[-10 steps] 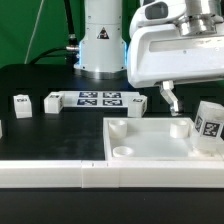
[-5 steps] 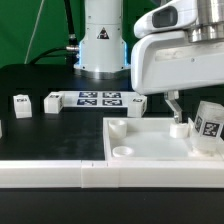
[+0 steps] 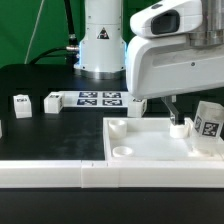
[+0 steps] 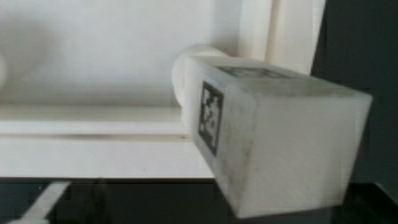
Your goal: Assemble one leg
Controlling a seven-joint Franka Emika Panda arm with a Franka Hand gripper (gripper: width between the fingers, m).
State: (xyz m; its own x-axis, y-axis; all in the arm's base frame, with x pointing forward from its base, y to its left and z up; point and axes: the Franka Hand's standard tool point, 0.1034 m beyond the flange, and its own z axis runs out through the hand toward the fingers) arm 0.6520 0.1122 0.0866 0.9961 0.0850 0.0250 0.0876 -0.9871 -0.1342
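Observation:
The leg (image 3: 208, 125), a chunky white post with a black-and-white tag, stands tilted at the right edge of the white square panel (image 3: 140, 145). It fills the wrist view (image 4: 267, 130), tag side showing, with the panel (image 4: 89, 90) behind it. My gripper (image 3: 184, 124) hangs low over the panel's right part, just to the exterior view's left of the leg. One finger (image 3: 177, 116) reaches down to the panel surface; the other is hidden. The jaws look open and hold nothing.
Three more legs lie on the black table: two at the exterior view's left (image 3: 20, 104) (image 3: 52, 101) and one behind the panel (image 3: 138, 102). The marker board (image 3: 98, 98) lies at the back. A white rail (image 3: 90, 173) runs along the front.
My gripper has come down and shifted slightly toward the exterior view's right, bringing its finger to the panel beside the leg. The leg and panel have not moved.

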